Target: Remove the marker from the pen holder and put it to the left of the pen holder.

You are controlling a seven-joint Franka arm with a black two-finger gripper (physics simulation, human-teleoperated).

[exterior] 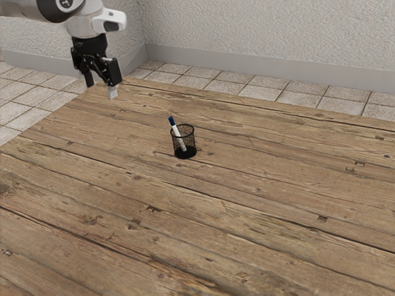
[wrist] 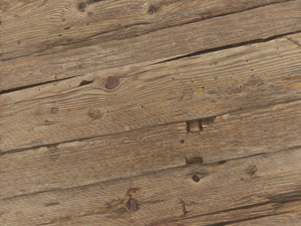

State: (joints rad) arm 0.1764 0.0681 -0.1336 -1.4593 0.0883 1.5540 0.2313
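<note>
Leaning — marker (exterior: 176, 129) inside pen holder (exterior: 190, 151).

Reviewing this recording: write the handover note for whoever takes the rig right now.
End effector: open and empty, raised at the exterior view's upper left, away from the pen holder.
Job's things: the pen holder stands upright on the table; the marker leans inside it, blue end up and sticking out over the rim.
Done: no part of the transfer.
Left: reach over, grip the marker, lift it out, lay it left of the holder.
</note>
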